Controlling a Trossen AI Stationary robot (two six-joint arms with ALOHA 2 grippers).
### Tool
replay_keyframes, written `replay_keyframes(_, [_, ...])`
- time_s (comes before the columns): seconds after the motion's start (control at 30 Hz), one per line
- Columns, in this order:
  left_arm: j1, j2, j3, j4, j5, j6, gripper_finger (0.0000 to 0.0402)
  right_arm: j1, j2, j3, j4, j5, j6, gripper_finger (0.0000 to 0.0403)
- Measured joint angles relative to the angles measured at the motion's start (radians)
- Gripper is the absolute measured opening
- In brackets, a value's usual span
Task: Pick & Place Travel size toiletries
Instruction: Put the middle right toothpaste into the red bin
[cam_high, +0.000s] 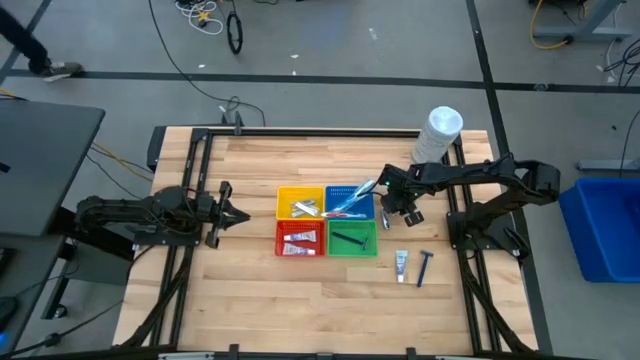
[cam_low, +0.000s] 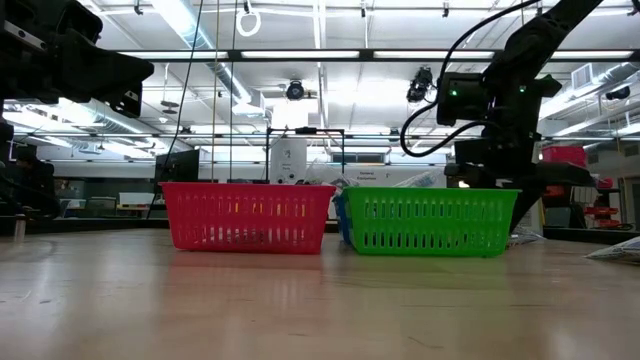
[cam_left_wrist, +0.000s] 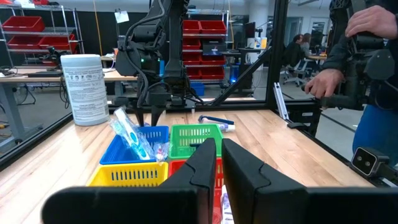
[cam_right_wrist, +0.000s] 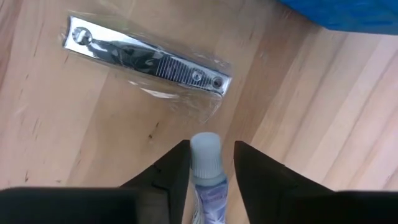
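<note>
My right gripper (cam_right_wrist: 210, 163) points down at the table just right of the blue basket (cam_high: 350, 200), open. A small pale tube with a white cap (cam_right_wrist: 206, 151) lies between its fingers. Just beyond it lies a silvery nail clipper in a clear packet (cam_right_wrist: 149, 59). Another small tube (cam_high: 401, 264) and a dark blue razor (cam_high: 424, 268) lie on the table nearer the front. The yellow (cam_high: 300, 202), red (cam_high: 300, 240) and green (cam_high: 352, 240) baskets hold more toiletries, and toothbrushes (cam_left_wrist: 132, 134) stick up out of the blue basket. My left gripper (cam_left_wrist: 219, 168) waits level at the table's left, shut. My right gripper comes from above with one finger on each side of the tube's cap end (cam_right_wrist: 206, 151); the tube lies on the table. A strip of wood shows between the cap and one finger (cam_right_wrist: 249, 168). Whether the other finger (cam_right_wrist: 177, 168) touches the tube, I cannot tell.
A large white cylindrical container (cam_high: 440, 135) stands at the table's far right, behind my right arm. The four baskets sit together mid-table. Bare wood lies in front of them and to their left. A person (cam_left_wrist: 367, 56) stands at the table's front edge.
</note>
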Motion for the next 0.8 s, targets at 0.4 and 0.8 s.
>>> replay_keyframes(0.4, [0.000,0.000,0.000,0.000,0.000,0.000,0.0032,0.000,0.000,0.000,-0.011,0.000,0.000,0.0086])
replay_keyframes(0.8, [0.000,0.000,0.000,0.000,0.000,0.000,0.0032,0.000,0.000,0.000,-0.027,-0.001,0.000,0.0085])
